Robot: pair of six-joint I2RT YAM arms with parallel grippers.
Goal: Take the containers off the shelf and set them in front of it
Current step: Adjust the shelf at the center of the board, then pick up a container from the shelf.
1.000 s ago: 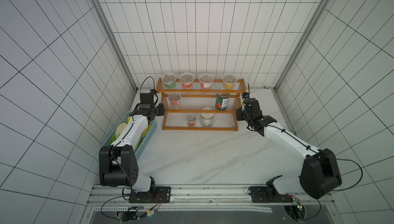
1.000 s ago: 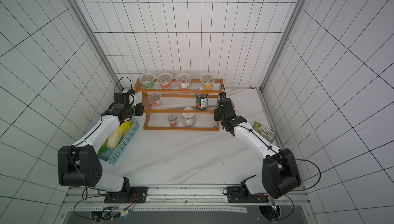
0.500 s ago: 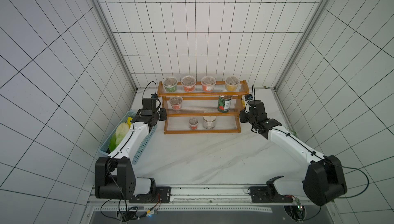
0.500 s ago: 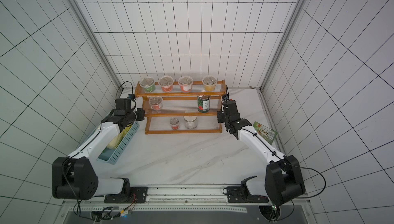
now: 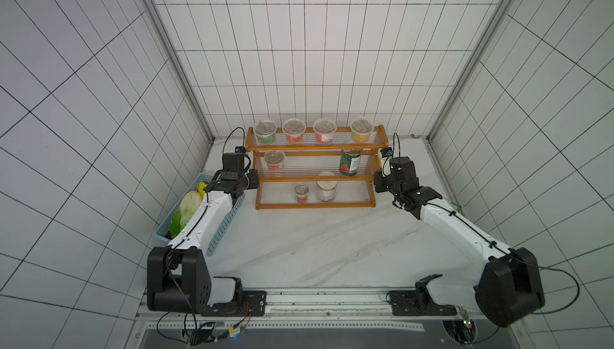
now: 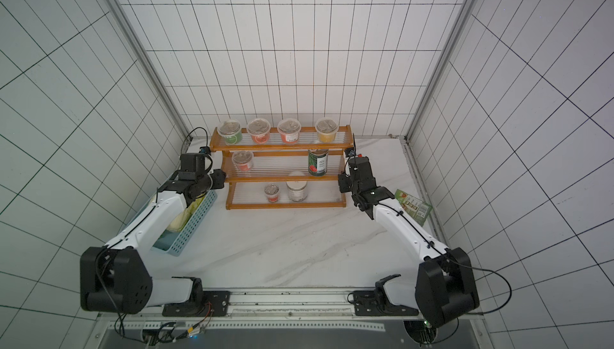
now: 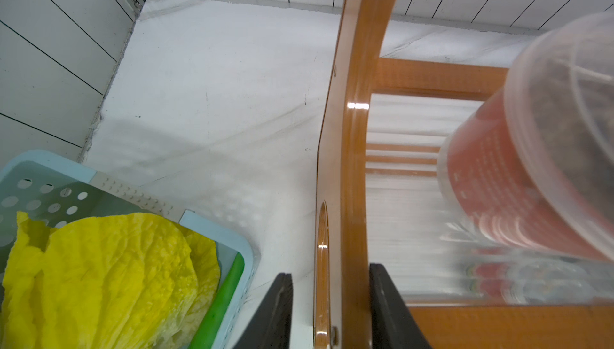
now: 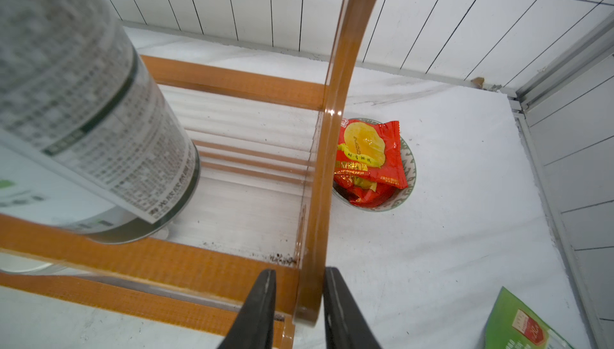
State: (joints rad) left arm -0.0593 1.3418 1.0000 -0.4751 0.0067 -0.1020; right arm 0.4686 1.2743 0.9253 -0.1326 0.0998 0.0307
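Note:
The orange-brown shelf (image 5: 315,204) stands at the back of the table. Several lidded cups sit on its top tier, among them a green cup (image 5: 265,132) and a yellow cup (image 5: 361,130). On the middle tier are a red cup (image 5: 274,160) and the tin can (image 5: 350,162). A small cup (image 5: 301,193) and the white-lidded jar (image 5: 326,190) stand on the bottom tier. My left gripper (image 7: 330,272) straddles the shelf's left side panel, open with a gap on one side. My right gripper (image 8: 300,270) straddles the right side panel, slightly open.
A light-blue basket (image 5: 219,231) holding a cabbage (image 7: 99,271) lies under my left arm, close to the shelf. A small bowl (image 8: 407,178) with a red snack packet sits beside the shelf's right panel. A green packet (image 6: 413,206) lies near the right wall.
The shelf and both arms shifted slightly toward the front, then stopped. Both grippers' jaws have parted from the side panels they were clamping.

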